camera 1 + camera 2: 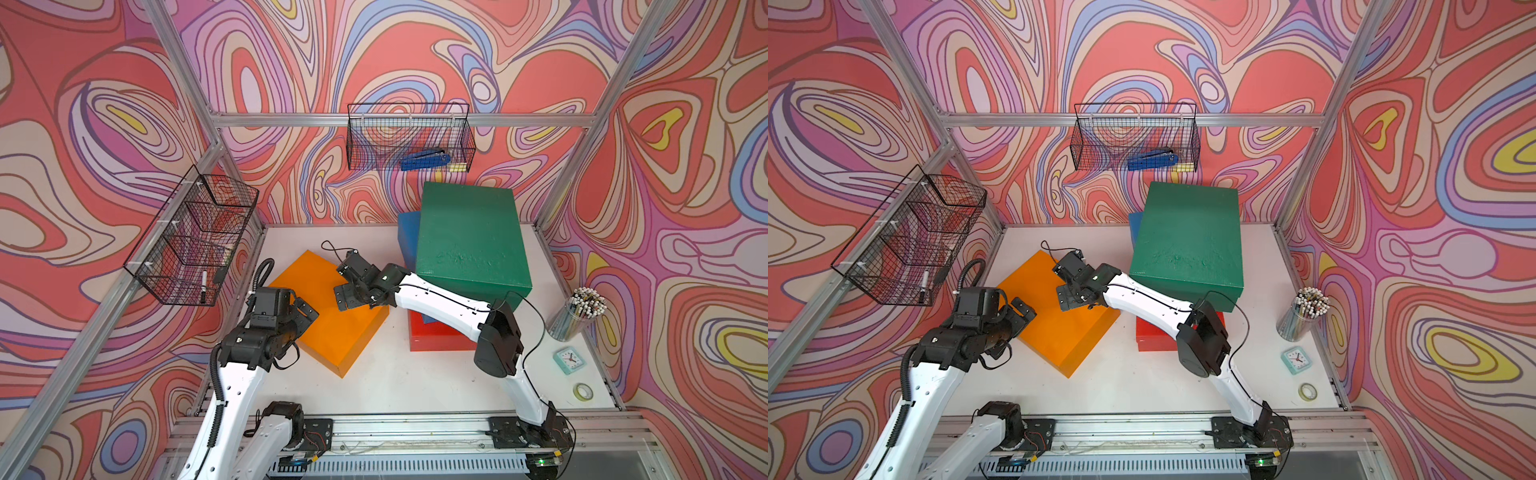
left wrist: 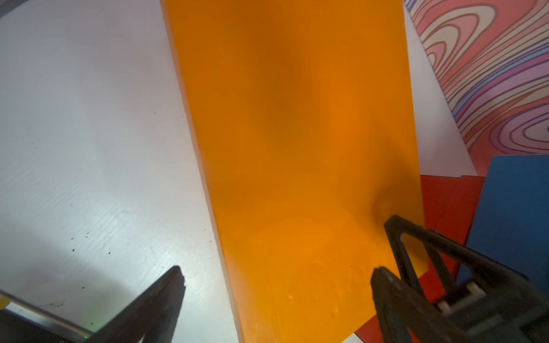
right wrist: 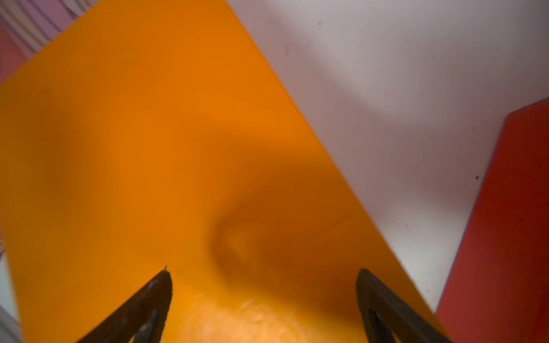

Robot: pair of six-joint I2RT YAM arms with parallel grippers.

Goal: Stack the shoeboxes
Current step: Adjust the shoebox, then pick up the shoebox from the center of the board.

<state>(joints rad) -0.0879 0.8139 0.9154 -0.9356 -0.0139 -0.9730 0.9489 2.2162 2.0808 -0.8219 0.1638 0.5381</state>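
Left jaws wide astride orange shoebox [image 1: 340, 332] edge; right jaws wide above it. Uneven lift could tip it.

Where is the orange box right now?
In both top views the orange box lies flat on the white table, left of centre, just beside the red box but not touching it.
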